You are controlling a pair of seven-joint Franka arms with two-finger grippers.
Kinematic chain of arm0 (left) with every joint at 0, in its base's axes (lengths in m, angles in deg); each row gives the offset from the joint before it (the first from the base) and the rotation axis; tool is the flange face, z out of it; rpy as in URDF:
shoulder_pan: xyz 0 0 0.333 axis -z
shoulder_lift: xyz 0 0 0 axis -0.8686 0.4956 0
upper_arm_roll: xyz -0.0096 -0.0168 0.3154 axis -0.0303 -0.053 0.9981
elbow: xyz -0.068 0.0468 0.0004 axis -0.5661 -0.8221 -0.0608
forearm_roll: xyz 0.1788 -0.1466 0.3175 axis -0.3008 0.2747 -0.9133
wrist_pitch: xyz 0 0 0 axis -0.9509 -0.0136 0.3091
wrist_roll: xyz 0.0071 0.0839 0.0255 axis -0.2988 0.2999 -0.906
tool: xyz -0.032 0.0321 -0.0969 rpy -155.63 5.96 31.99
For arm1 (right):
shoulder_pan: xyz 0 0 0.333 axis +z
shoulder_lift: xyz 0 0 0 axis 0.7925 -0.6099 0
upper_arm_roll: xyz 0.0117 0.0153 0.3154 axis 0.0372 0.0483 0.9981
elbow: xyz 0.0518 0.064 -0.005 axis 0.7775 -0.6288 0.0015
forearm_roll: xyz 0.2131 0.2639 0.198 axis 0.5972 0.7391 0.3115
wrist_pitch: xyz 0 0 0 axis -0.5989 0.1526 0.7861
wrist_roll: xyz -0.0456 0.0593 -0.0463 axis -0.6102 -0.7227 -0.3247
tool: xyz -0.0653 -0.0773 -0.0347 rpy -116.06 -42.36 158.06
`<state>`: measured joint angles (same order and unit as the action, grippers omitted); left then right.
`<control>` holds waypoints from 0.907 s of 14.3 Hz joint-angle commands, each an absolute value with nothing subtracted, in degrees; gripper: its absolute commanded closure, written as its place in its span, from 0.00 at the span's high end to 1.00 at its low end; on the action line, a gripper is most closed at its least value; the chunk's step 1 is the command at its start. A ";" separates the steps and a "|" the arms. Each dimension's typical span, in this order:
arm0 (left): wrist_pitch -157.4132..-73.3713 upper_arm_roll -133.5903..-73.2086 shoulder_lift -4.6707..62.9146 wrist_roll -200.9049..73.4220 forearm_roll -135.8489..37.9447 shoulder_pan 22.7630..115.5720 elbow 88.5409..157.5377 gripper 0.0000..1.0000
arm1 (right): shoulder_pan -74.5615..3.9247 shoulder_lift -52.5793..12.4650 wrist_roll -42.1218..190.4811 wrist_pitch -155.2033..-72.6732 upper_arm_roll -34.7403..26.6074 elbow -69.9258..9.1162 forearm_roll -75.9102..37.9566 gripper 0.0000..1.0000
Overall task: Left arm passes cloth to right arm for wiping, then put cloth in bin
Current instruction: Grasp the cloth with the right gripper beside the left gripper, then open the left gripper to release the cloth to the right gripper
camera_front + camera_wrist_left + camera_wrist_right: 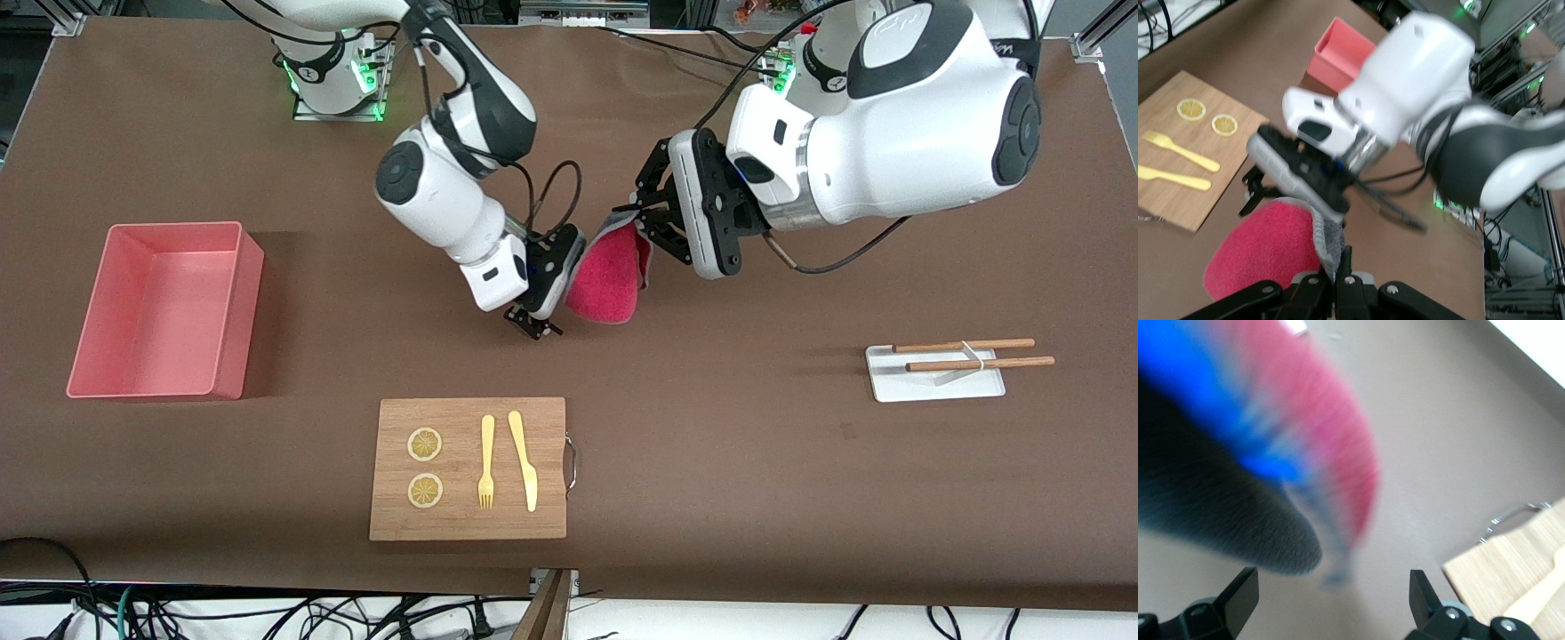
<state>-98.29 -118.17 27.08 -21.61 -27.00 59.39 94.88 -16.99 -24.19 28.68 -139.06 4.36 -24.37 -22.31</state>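
Observation:
The cloth [609, 277], red-pink with a grey edge, hangs in the air over the middle of the table. My left gripper [642, 222] is shut on its upper edge, and the left wrist view shows the grey hem pinched between the fingers [1338, 270] with the cloth [1261, 257] bulging out past them. My right gripper [534, 324] stands open right beside the cloth, toward the right arm's end, with nothing between its fingertips. In the right wrist view the cloth [1305, 453] fills the space just ahead of the open right gripper [1331, 600]. The pink bin [89, 356] sits at the right arm's end of the table.
A wooden cutting board [551, 520] with two lemon slices, a yellow fork and a yellow knife lies nearer the front camera than the grippers. A small white tray [889, 387] carrying two wooden chopsticks rests toward the left arm's end.

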 commanded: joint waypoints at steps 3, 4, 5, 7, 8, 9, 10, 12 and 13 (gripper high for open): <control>-95.00 -118.30 25.03 -23.28 -28.94 58.80 95.13 0.00 | -17.61 -17.52 21.48 -131.75 3.67 -27.18 -18.91 1.00; -95.00 -118.30 25.03 -23.63 -28.94 58.80 95.13 0.00 | -17.61 -16.99 20.95 -131.13 3.67 -27.18 -18.82 1.00; -95.00 -118.30 25.12 -23.63 -28.94 58.80 95.13 0.00 | -17.61 -16.98 20.07 -131.47 3.75 -26.84 -18.82 1.00; -95.00 -118.30 25.12 -23.63 -28.94 58.80 95.31 0.00 | -17.26 -17.16 19.62 -133.65 4.28 -25.70 -17.95 1.00; -94.82 -118.30 25.12 -23.63 -28.94 58.80 95.31 0.00 | -17.17 -17.33 19.97 -134.63 4.37 -25.52 -17.59 1.00; -94.65 -118.30 25.12 -23.63 -28.94 58.80 95.31 0.00 | -17.09 -17.42 20.58 -134.64 4.37 -24.73 -17.59 1.00; -94.65 -118.30 25.12 -23.63 -28.94 58.80 95.22 0.00 | -17.08 -17.60 21.72 -134.55 4.37 -23.85 -17.59 1.00; -94.56 -118.30 25.12 -23.63 -28.94 58.80 95.31 0.00 | -17.08 -17.69 22.61 -134.37 4.37 -22.97 -17.76 1.00; -94.56 -118.30 25.12 -23.63 -28.94 58.80 95.31 0.00 | -17.08 -17.69 22.78 -134.46 4.28 -22.88 -17.85 1.00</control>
<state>-95.22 -118.08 25.81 -23.03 -27.73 59.15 95.07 -17.07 -18.02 22.17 -134.33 4.16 -23.42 -18.82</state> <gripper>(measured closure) 0.974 0.000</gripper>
